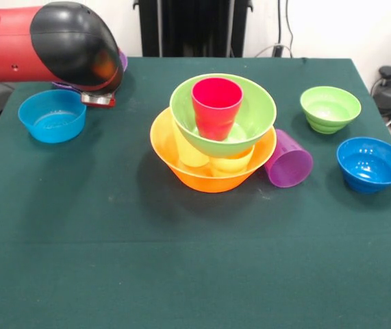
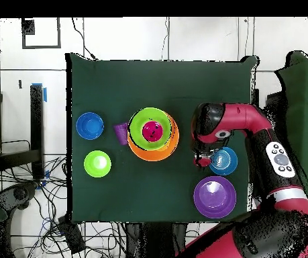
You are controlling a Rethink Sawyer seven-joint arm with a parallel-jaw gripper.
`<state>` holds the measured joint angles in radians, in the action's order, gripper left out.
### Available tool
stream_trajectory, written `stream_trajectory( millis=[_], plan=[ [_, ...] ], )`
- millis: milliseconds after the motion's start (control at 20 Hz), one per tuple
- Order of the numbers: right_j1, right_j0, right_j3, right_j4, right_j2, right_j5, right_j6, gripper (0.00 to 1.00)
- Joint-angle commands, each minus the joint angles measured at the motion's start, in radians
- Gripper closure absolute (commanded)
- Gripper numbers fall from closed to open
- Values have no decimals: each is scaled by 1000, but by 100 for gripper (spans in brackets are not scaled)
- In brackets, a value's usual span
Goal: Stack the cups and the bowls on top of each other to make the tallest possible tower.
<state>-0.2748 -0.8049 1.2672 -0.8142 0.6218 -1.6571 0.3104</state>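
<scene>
While the tower [image 1: 213, 130] stands mid-surface, its large orange bowl [image 1: 181, 168] holds two yellow cups [image 1: 231, 163], a large lime bowl [image 1: 257, 103] over them and the red-pink cup [image 1: 217, 106] upright inside; touching the orange bowl lies a tipped purple cup [image 1: 289, 160]. Away from the tower, the tool [image 2: 203, 160] hangs beside a blue bowl [image 1: 52, 115]; whether it is clenched cannot be told
</scene>
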Motion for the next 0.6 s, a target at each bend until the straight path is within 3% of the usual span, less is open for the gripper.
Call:
stream_trajectory(
  millis=[50, 550, 600],
  plan=[
    [22, 6, -45, -56, 1, 33, -235, 0],
    [22, 6, -58, -70, 2, 23, -261, 0],
    [23, 5, -59, -69, 2, 23, -263, 100]
  ],
)
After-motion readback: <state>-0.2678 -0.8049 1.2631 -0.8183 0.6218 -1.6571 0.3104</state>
